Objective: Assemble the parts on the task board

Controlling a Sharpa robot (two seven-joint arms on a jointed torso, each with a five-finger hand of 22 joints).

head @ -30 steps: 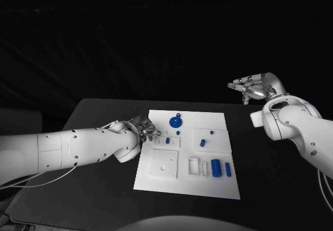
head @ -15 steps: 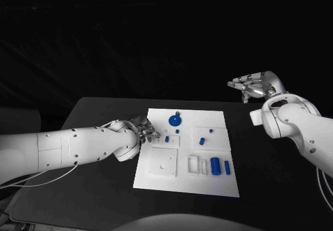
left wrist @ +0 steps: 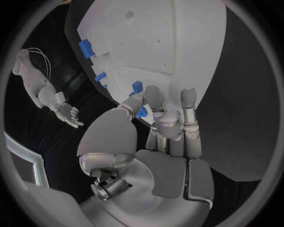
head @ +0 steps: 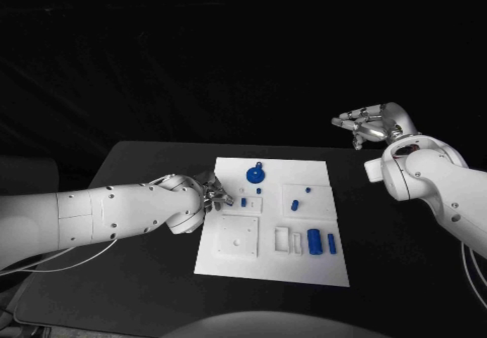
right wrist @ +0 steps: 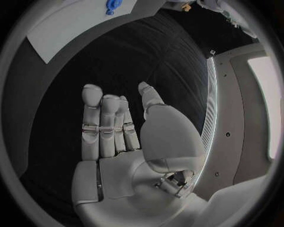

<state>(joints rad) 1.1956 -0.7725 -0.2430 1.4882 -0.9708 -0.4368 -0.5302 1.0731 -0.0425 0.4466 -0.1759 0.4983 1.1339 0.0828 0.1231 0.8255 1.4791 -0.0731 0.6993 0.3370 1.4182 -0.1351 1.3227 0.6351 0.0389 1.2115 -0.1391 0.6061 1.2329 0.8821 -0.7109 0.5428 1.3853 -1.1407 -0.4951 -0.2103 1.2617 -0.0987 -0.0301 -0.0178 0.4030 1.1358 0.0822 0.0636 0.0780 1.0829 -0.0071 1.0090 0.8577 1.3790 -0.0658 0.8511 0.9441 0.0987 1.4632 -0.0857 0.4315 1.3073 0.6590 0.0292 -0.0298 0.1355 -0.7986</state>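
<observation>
The left wrist view shows the left hand's [left wrist: 160,137] thumb tip just short of a small blue part [left wrist: 141,111] that stands on the small white plate, not pinched. The right hand [head: 370,124], fingers apart and empty, hangs well off the board.

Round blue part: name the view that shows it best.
Head view: the round blue part lies whole and unblocked near the board's far edge. The right wrist view catches a sliver of it at the rim.
</observation>
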